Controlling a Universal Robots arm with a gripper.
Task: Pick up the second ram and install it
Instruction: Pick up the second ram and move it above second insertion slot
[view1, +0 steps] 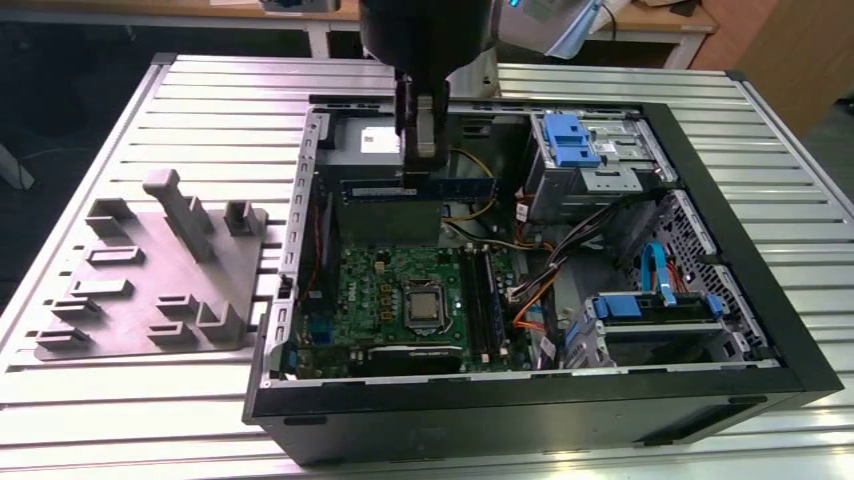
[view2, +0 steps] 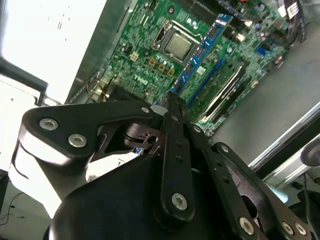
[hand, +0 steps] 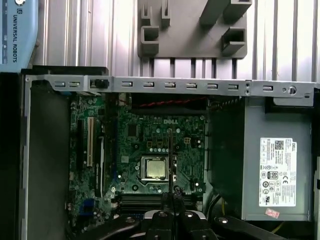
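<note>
Fingers pinching one ram, one motherboard below

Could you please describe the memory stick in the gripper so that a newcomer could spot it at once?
Find the open black computer case, then the grey power-supply box inside it. Beside that box the gripper pinches the second ram, a long, thin blue-green board held level above the motherboard. Unlike the black slots below, it hangs in mid-air.
</note>
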